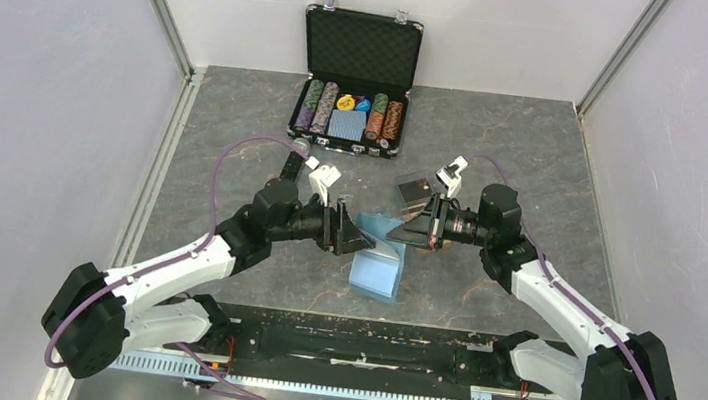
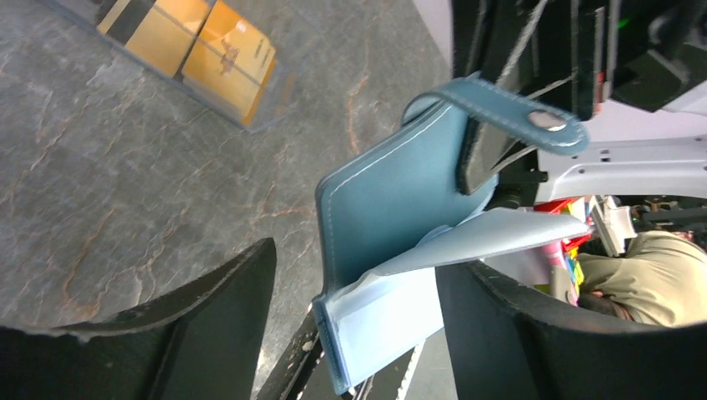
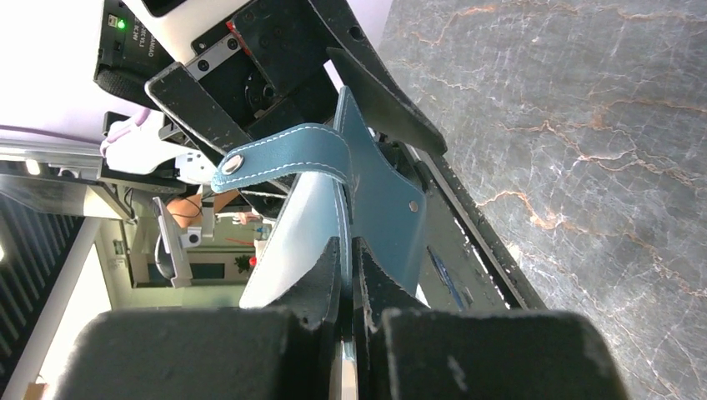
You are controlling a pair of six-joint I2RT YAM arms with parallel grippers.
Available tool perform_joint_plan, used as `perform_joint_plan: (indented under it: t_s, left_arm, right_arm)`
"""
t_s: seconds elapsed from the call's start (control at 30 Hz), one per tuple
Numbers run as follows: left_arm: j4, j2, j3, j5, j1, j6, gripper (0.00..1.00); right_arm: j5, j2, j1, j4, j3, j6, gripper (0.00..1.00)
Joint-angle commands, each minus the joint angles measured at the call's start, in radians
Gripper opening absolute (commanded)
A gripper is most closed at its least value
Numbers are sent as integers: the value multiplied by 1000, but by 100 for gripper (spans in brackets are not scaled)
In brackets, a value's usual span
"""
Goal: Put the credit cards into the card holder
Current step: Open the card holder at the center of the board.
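Fingers (image 3: 321, 287) of the right gripper (image 3: 346, 250) are pinched shut on one thin panel of the single card holder (image 3: 379, 196), the panel's edge running straight down into the slit between them. On the left gripper (image 2: 354, 267) the two fingers (image 2: 221, 308) stand wide apart. The holder's pale inner flap lies in the gap between them, close against the finger on the right of that wrist view and clear of the other. From above, the teal-blue holder sits between the two grippers at mid-table (image 1: 553, 182), opened out, its long axis running from the fingers toward the near edge. Its one snap tab (image 2: 513, 112) arches off the upper end, with the metal stud at its tip. The credit cards (image 2: 229, 58) lie flat in one clear plastic box (image 2: 260, 123) on the table, well apart from the holder. At least two orange-yellow faces show, but the exact count cannot be told. One open black chip case (image 1: 362, 50) stands at the far side, with rows of chips inside.
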Motion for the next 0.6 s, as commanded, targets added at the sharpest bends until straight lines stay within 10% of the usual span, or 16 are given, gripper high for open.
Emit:
perform_joint_plan:
  t_s: [0.0,0.27,0.43,0.57]
  left_arm:
    - [201,-30,-31,104,19,-83,72]
    - [219,-37,-39,129,34,-117,37]
    - [182,-51,-44,116,45,-123,6]
    - [89,-71,-28,113,48,-101,2]
  right_arm:
    - [-57,13,0,114,-17,34,0]
    - [-71,27,0,152,-51,32,4]
    - [-53,17,-7,50,-46,-70,36]
    - [16,-16,-37,-191,7,-273,56]
